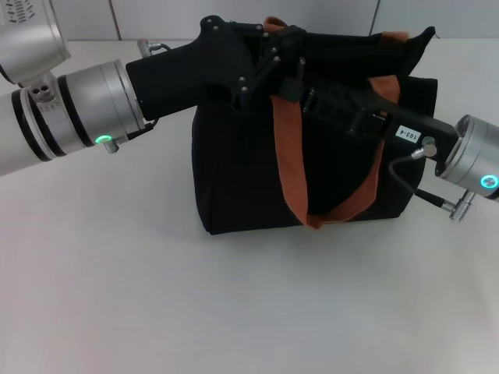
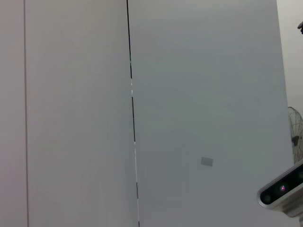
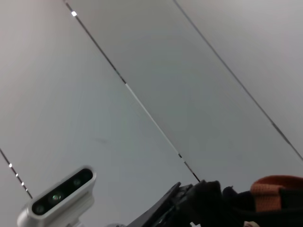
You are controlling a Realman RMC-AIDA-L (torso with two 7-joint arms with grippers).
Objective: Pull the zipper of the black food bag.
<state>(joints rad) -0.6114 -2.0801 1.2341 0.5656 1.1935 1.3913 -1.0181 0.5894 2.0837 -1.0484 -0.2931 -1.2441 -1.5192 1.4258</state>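
The black food bag (image 1: 234, 187) stands upright in the middle of the white table, with one brown-orange strap (image 1: 287, 156) hanging down its front. My left gripper (image 1: 284, 43) reaches in from the left and sits at the bag's top edge. My right gripper (image 1: 300, 84) reaches in from the right and meets it at the same spot on the top edge. The zipper pull is hidden behind the two grippers. The right wrist view shows a piece of the strap (image 3: 277, 189) and black parts beside it. The left wrist view shows mostly wall.
The white table (image 1: 234, 312) spreads in front of and to both sides of the bag. A panelled wall (image 1: 327, 15) stands close behind it. A cable (image 1: 405, 183) loops from my right wrist beside the bag's right side.
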